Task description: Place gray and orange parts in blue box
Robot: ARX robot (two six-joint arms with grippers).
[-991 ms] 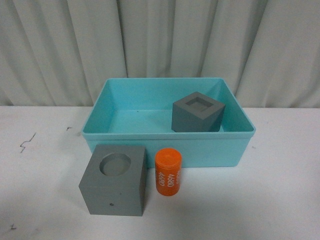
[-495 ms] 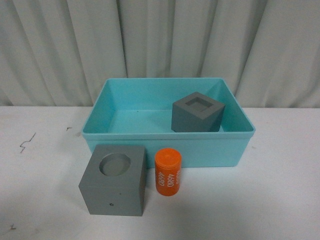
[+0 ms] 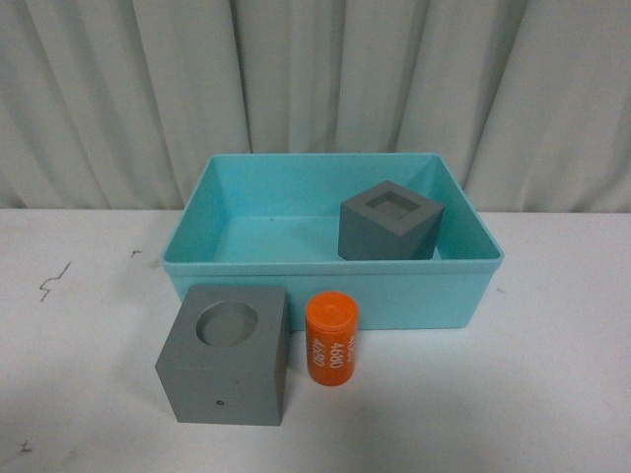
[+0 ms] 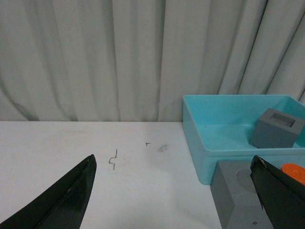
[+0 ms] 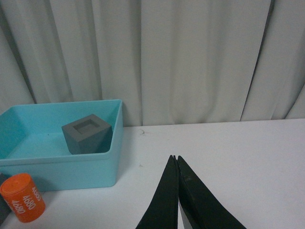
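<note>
The blue box point(image 3: 325, 294) stands at the table's middle back. A gray cube with a square recess point(image 3: 388, 223) sits inside it at the right. A gray cube with a round recess point(image 3: 225, 355) stands on the table in front of the box, with the orange cylinder point(image 3: 331, 338) upright beside it on the right. Neither arm shows in the front view. My left gripper point(image 4: 174, 164) is open and empty, left of the round-recess cube point(image 4: 236, 198). My right gripper point(image 5: 174, 157) is shut and empty, right of the box point(image 5: 62, 167) and cylinder point(image 5: 22, 197).
A white table point(image 3: 552, 394) carries everything. A pale pleated curtain point(image 3: 315, 89) hangs behind it. Small dark marks point(image 3: 51, 281) lie on the table at the left.
</note>
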